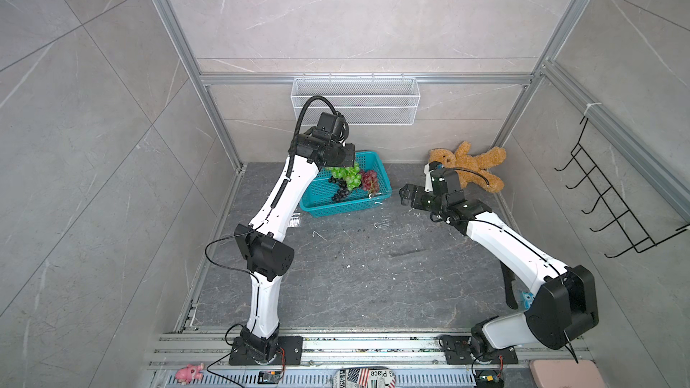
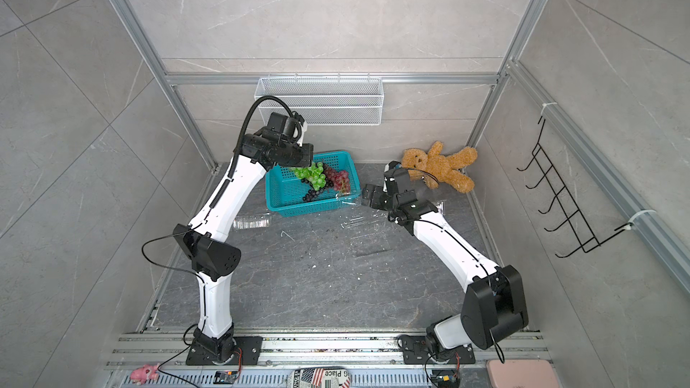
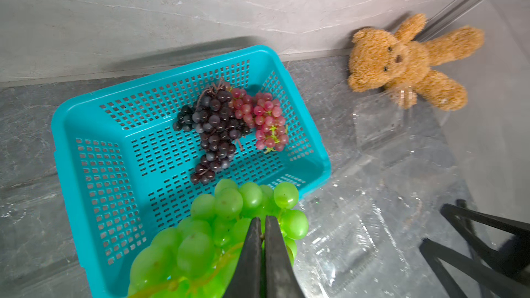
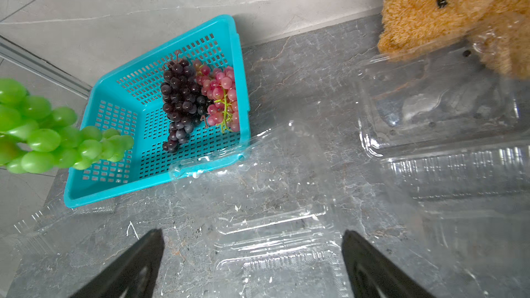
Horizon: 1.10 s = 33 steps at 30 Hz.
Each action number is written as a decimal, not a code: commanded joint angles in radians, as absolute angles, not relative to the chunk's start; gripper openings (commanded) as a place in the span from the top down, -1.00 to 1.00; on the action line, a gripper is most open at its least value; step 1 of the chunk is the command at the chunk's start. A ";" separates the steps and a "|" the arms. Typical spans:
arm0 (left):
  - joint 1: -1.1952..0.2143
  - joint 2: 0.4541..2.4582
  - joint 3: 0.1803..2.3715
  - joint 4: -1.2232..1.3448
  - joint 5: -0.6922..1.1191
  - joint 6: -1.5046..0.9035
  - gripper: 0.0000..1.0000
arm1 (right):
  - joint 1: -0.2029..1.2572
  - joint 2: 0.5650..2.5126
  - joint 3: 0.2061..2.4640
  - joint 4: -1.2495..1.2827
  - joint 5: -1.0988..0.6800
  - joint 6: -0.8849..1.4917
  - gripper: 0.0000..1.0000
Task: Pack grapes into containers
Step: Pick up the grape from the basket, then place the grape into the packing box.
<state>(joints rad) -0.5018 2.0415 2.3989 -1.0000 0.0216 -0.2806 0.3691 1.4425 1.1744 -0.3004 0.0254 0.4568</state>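
Green grapes hang clamped in the left pincer above the teal basket holding purple grapes and pink grapes; clear containers on the desk seem empty; right pincer gapes wide

My left fingers pinch the green bunch aloft over the teal basket. The dark purple bunch and pink bunch lie touching inside it. Beside it on the bench, the open clamshell and second clamshell lie empty.
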 commanded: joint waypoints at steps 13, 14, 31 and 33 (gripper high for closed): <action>-0.751 1.860 2.145 -0.828 0.102 -0.450 1.00 | 0.254 1.240 0.962 -0.354 -0.024 0.503 -0.99; -0.766 1.864 2.130 -0.812 0.098 -0.456 1.00 | 0.247 1.227 0.950 -0.358 -0.024 0.504 -0.99; -0.858 1.959 1.872 -0.460 0.142 -0.657 1.00 | 0.176 1.135 0.784 -0.312 -0.075 0.509 -0.99; -0.865 1.984 1.866 -0.431 0.155 -0.676 1.00 | 0.163 1.134 0.770 -0.301 -0.086 0.509 -0.99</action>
